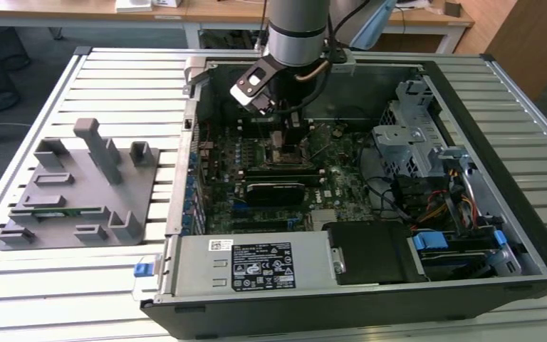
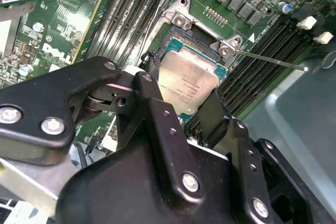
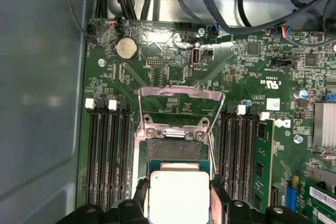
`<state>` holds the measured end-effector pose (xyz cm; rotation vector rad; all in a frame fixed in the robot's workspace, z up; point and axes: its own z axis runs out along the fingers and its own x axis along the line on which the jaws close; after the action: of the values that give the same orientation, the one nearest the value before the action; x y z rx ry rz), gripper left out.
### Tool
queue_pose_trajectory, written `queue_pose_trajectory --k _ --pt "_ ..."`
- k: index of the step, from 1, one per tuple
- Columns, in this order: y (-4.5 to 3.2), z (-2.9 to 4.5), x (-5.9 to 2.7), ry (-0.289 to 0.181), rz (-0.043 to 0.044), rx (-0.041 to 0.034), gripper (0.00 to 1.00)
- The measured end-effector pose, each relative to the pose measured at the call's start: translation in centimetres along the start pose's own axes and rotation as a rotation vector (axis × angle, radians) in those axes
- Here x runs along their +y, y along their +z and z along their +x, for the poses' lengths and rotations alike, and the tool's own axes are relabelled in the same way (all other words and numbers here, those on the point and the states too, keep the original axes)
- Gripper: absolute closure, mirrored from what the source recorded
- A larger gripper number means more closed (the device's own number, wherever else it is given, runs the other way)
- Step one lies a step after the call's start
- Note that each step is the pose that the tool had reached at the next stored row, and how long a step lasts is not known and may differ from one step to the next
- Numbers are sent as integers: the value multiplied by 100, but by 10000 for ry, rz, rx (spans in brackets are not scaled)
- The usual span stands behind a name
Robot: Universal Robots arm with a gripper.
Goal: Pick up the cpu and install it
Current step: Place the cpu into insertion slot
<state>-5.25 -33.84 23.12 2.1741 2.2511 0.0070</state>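
Over the open metal-framed socket [image 3: 173, 149], far in the case [image 1: 369, 313], the black claw [image 3: 178, 203] pinches the flat, square, matte-silver cpu [image 3: 178, 188] by opposite edges.

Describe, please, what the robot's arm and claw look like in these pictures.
The arm is a silver-grey cylinder ringed by a black band, with a pale blue cap at a joint. A white-faced black module sits at the wrist, and a copper-coloured cable loops beside it. The claw is matte black: angular linkage bars and two fingers, fastened with silver screws.
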Motion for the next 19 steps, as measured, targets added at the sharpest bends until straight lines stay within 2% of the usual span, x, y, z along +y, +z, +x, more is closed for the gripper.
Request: queue_pose_trajectory --k 11,19 --pt "157 0 18 17 0 -1 46" --pt "210 5 18 51 0 -1 46"
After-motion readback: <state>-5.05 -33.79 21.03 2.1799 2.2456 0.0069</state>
